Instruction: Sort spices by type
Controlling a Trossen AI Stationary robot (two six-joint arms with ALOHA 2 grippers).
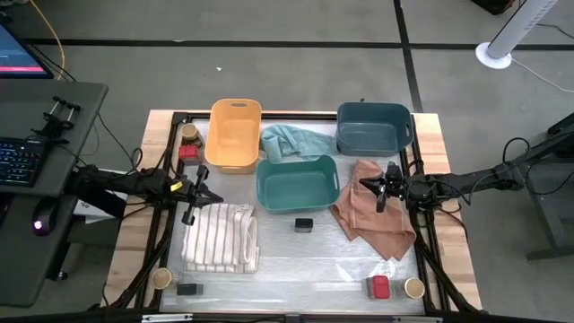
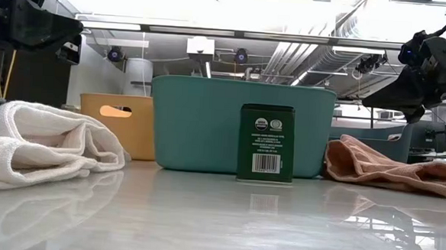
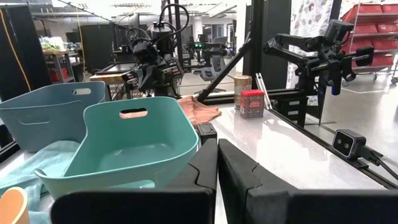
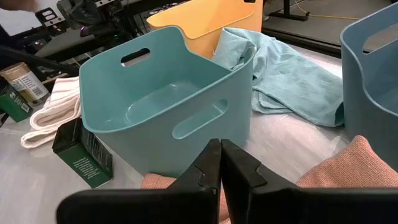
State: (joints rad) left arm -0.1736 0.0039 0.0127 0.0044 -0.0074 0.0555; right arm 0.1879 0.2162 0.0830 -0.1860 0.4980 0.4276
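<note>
While both hover shut, black tin (image 1: 303,224) between left gripper (image 1: 190,215), right gripper (image 1: 380,205)

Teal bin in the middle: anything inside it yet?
Nothing shows inside the teal bin: the high and right wrist views show a bare floor. The black tin stands outside, in front of it. The corner under the near wall is hidden in the wrist views.

Teal bin (image 1: 297,181), yellow bin (image 1: 234,133), striped white cloth (image 1: 220,236).
</note>
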